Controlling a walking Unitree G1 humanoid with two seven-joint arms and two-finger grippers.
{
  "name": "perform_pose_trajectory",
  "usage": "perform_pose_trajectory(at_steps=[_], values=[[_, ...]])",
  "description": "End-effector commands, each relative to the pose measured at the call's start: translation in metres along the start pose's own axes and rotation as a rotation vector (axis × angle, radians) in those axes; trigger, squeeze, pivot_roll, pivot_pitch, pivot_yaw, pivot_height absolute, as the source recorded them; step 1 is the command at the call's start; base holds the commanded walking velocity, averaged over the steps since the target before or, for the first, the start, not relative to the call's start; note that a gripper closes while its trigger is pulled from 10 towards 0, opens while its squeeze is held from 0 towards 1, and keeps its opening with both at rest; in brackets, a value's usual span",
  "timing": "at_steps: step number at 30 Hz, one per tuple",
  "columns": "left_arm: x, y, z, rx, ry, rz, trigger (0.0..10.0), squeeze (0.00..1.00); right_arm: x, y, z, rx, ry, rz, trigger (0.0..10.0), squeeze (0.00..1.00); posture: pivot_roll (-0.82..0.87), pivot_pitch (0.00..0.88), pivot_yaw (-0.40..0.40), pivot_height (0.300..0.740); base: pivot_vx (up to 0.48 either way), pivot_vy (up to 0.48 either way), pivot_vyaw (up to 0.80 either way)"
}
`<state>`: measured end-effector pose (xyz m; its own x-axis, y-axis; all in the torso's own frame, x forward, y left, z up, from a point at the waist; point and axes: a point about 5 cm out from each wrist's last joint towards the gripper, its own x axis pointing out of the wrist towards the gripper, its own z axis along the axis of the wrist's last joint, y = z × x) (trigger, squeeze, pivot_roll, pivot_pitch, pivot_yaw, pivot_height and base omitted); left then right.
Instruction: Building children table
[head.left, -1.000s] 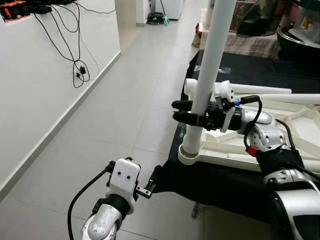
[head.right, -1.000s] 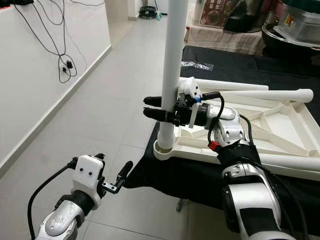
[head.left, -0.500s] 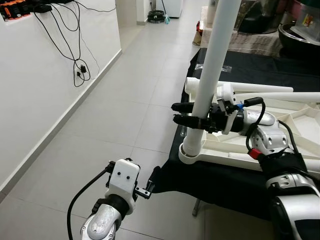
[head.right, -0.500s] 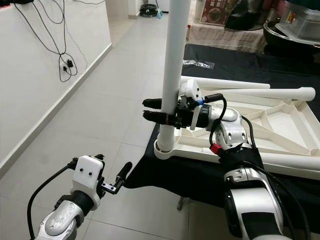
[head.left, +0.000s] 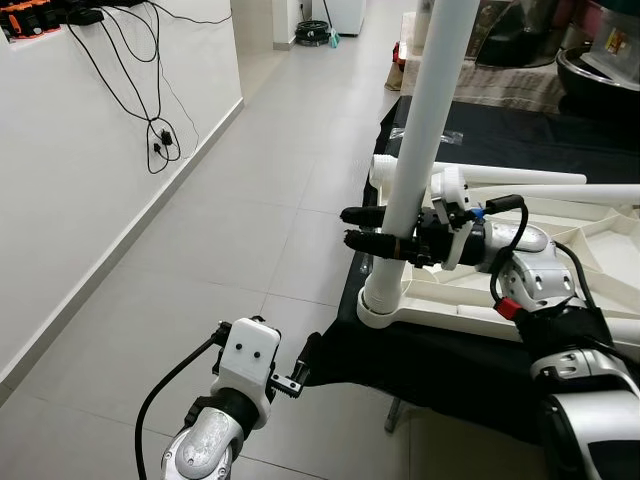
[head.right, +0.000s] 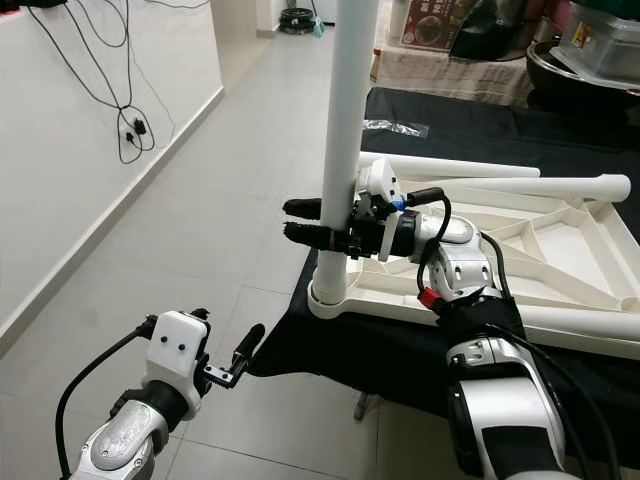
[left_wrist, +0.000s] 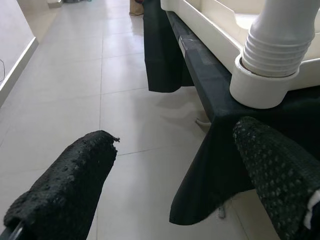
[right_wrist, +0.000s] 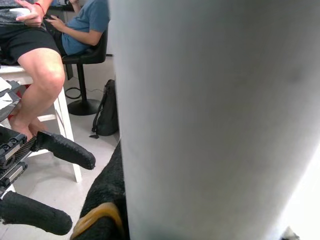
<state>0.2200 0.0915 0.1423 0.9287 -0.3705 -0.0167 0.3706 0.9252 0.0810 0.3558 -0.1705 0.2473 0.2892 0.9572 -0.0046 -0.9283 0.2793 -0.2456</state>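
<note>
On the left, a white wall carries hanging black cables above a grey tiled floor. Near left, the left end effector hangs idle beside the desk, its two fingers spread wide with nothing between them.

At centre, the white table leg stands nearly upright, its threaded lower end seated in the corner socket of the inverted tabletop. The tabletop lies on a desk draped with black cloth. The right end effector pinches the leg from the right, just above the socket. To the right, three further legs lie loose on the tabletop.

Risk assessment: the leg leans slightly. If it is turned off-axis, the threads may cross and jam. The socket corner sits at the desk edge, so side force could shift the tabletop over that edge.

View differences: the left wrist view shows the ribbed threads still exposed above the socket, indicating incomplete seating. The right wrist view shows seated people nearby.
</note>
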Motion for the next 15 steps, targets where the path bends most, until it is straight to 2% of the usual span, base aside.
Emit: perform_pose_trajectory(at_steps=[1, 8, 15], values=[[0.0001, -0.0008, -0.0066, -0.001, 0.037, -0.008, 10.0, 0.0, -0.0005, 0.0055, -0.0081, 0.023, 0.032, 0.031, 10.0, 0.0, 0.07, 0.145, -0.027, 0.74, 0.0, 0.0, 0.0], [0.0003, -0.0015, -0.0075, -0.002, 0.04, -0.009, 10.0, 0.0, 0.0012, 0.007, -0.0096, 0.014, 0.029, 0.029, 10.0, 0.0, 0.08, 0.141, -0.03, 0.74, 0.0, 0.0, 0.0], [-0.0001, -0.0021, -0.0078, -0.002, 0.037, -0.009, 10.0, 0.0, 0.0002, 0.0031, -0.0135, 0.006, 0.036, -0.031, 10.0, 0.0, 0.07, 0.133, -0.03, 0.74, 0.0, 0.0, 0.0]])
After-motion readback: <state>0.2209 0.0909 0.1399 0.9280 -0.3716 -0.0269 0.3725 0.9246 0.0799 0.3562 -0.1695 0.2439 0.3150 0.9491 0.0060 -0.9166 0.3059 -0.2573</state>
